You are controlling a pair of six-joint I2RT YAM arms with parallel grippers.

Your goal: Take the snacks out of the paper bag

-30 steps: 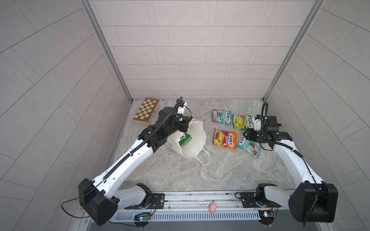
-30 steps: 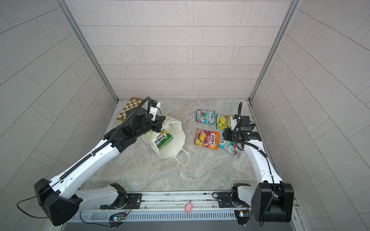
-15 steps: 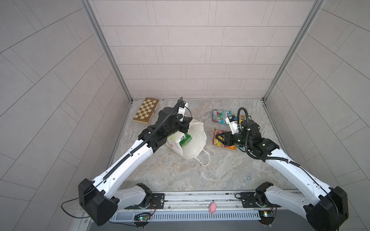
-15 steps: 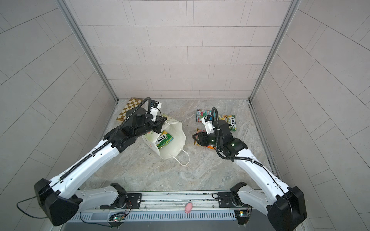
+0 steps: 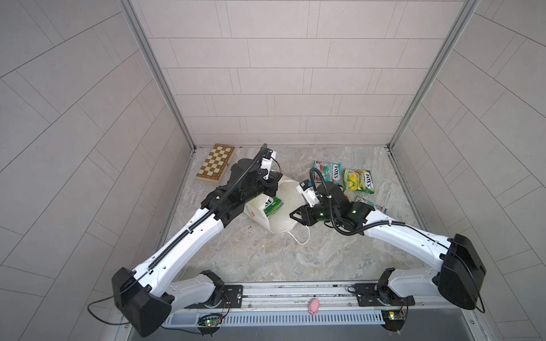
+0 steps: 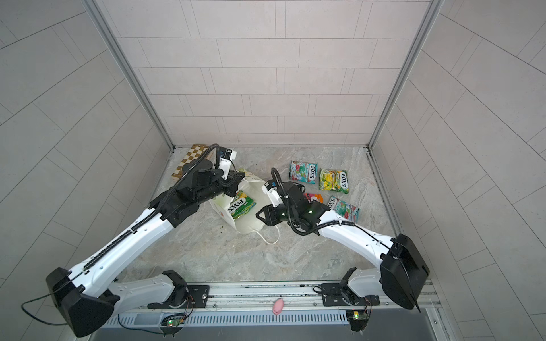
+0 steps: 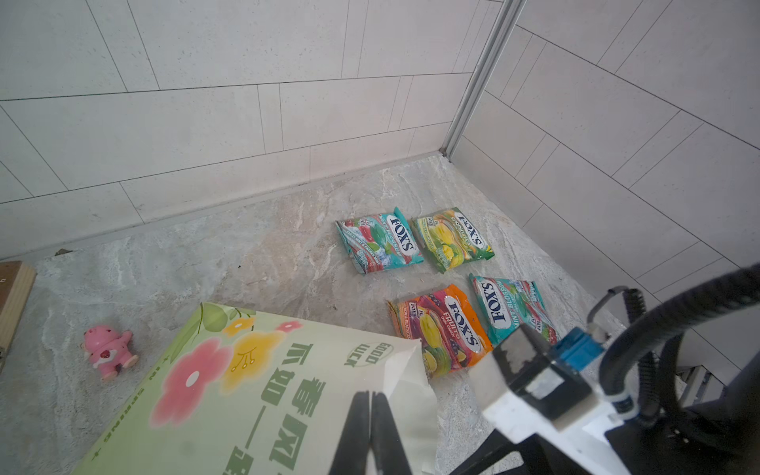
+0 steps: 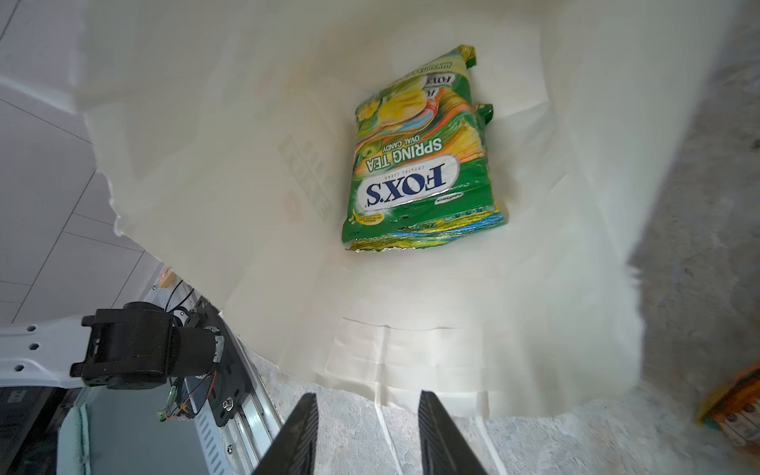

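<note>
Right gripper (image 8: 368,395), jaws apart and empty, at the mouth of the paper bag (image 8: 411,312); left gripper (image 7: 372,401) clamped on the bag's rim. Green snacks (image 8: 419,164) lie deep inside, stacked: the reach may crumple the soft wall, or lift only one packet

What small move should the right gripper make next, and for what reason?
Probably ease the right gripper forward into the paper bag toward the Spring Tea packet. Its jaws stand open outside the mouth, facing that packet, which lies inside, and the left gripper pinches the rim, holding the mouth open.
</note>
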